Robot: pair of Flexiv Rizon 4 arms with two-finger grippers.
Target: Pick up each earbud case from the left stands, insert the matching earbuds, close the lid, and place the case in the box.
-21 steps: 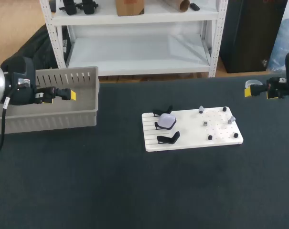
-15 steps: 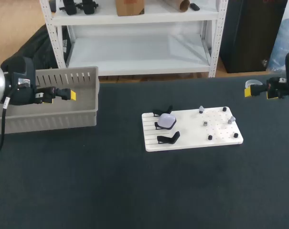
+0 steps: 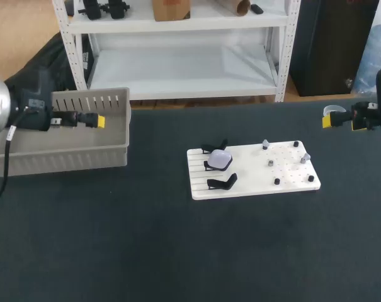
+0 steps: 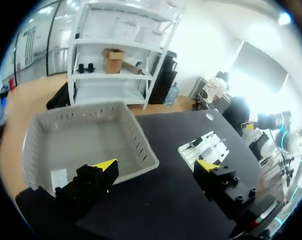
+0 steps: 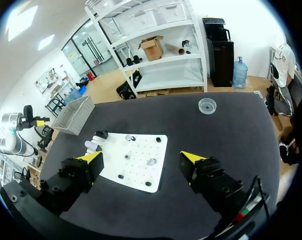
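A white peg board (image 3: 253,171) lies right of the table's middle. Three black stands line its left side; the middle stand (image 3: 213,166) carries a pale lilac earbud case (image 3: 221,158) with its lid down. Small earbuds (image 3: 305,157) sit among pegs on the board's right part. My left gripper (image 3: 92,120) hovers open over the grey basket (image 3: 64,151) at the far left, far from the board. My right gripper (image 3: 341,121) hangs open at the right edge, above and beyond the board. Board (image 4: 206,147) and basket (image 4: 141,150) lie ahead of the left gripper (image 4: 155,167); the right gripper (image 5: 141,159) overlooks board (image 5: 136,165) and case (image 5: 91,145).
A small clear round dish (image 5: 207,105) rests on the dark tabletop near the far right corner, also seen by the right gripper as the dish (image 3: 334,111). The basket holds a small white slip (image 4: 58,176). Dark tabletop stretches in front of the board.
My left gripper has shifted a little up and to the right over the basket. The right arm, board and case are unchanged.
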